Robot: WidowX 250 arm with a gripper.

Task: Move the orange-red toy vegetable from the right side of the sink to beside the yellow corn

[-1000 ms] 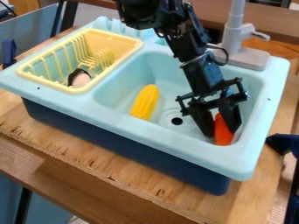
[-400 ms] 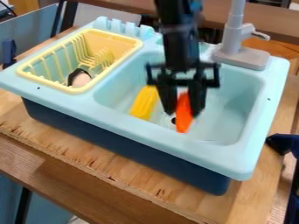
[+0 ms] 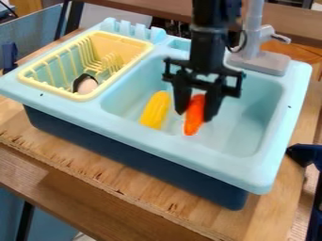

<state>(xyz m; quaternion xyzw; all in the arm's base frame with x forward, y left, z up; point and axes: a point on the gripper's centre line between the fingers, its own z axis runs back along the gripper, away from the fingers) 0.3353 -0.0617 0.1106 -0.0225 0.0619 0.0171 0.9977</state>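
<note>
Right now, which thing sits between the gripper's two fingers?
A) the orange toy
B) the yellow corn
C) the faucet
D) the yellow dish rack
A: the orange toy has a finger of the gripper on either side of it, while the yellow corn lies apart from them in the basin.

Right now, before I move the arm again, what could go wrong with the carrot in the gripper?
The orange carrot juts out below the gripper, so it could pivot or slip if nudged. The yellow corn lies close beside it in the sink, so a sideways sweep might knock it. The arm's cable loop appears near the faucet and could snag.
</note>
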